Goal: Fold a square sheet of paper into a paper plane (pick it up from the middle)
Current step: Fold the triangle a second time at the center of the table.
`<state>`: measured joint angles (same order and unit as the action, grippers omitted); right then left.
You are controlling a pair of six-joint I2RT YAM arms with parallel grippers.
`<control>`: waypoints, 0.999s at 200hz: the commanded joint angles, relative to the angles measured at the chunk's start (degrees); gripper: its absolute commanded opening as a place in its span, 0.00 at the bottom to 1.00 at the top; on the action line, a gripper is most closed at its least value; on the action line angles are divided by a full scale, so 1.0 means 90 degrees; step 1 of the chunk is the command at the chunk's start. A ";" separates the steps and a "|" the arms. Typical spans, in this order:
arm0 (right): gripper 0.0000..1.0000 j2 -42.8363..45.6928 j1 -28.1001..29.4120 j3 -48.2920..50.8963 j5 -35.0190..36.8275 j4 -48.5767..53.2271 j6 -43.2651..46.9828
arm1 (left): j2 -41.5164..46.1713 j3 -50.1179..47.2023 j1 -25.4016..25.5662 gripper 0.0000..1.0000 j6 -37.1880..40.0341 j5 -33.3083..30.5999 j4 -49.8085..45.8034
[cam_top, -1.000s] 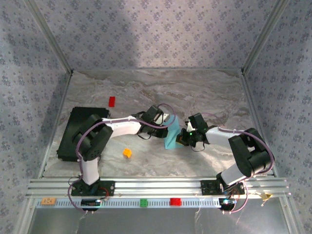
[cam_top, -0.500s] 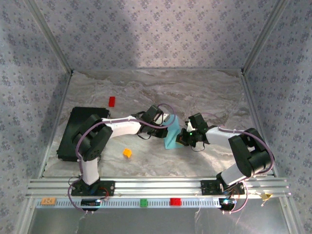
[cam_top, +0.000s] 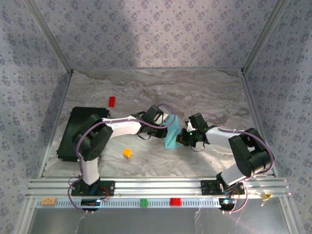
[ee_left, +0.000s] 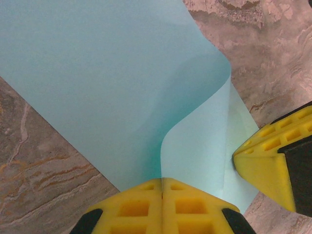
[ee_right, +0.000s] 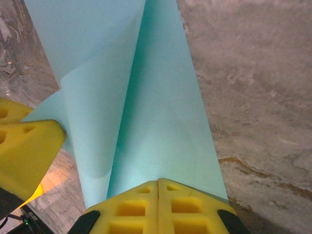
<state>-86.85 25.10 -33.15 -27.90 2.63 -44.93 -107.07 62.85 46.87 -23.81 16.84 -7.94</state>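
Observation:
The light-blue sheet of paper (cam_top: 171,136) is lying on the table's middle between both arms, bent into a long fold with one layer curling over. My left gripper (cam_top: 168,123) is shut on its left side; in the left wrist view the curled edge of the paper (ee_left: 122,87) runs straight into the seam of the left gripper (ee_left: 162,179). My right gripper (cam_top: 184,138) is shut on the paper's right side, and the paper (ee_right: 146,112) stretches away from the right gripper (ee_right: 158,181). Each wrist view catches the other arm's yellow fingers (ee_left: 268,163) (ee_right: 27,151) pressed against the sheet.
A black slab (cam_top: 80,131) lies at the left. A small red block (cam_top: 111,101) sits behind it and an orange block (cam_top: 127,153) in front of the left arm. Green (cam_top: 144,203) and red (cam_top: 175,201) blocks rest on the front rail. Patterned walls enclose the marble table (cam_top: 204,92).

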 commanded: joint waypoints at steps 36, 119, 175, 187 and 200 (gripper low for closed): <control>0.03 -0.0079 -0.0072 0.0138 0.0302 0.0430 0.0079 | -0.0134 0.0163 -0.0044 0.00 0.0126 -0.0046 -0.0102; 0.03 -0.0088 -0.0074 0.0138 0.0298 0.0449 0.0089 | -0.0203 0.0233 -0.0052 0.00 0.0193 -0.0114 -0.0167; 0.04 -0.0089 -0.0067 0.0147 0.0307 0.0434 0.0078 | -0.0191 0.0214 -0.0051 0.00 0.0194 -0.0128 -0.0201; 0.04 -0.0082 -0.0074 0.0141 0.0297 0.0422 0.0074 | -0.0206 0.0226 -0.0045 0.00 0.0195 -0.0116 -0.0190; 0.04 -0.0077 -0.0066 0.0142 0.0297 0.0430 0.0073 | -0.0232 0.0242 -0.0051 0.00 0.0195 -0.0105 -0.0184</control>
<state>-86.85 25.10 -33.15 -27.90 2.63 -44.93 -107.81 63.29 46.87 -23.38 16.16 -8.99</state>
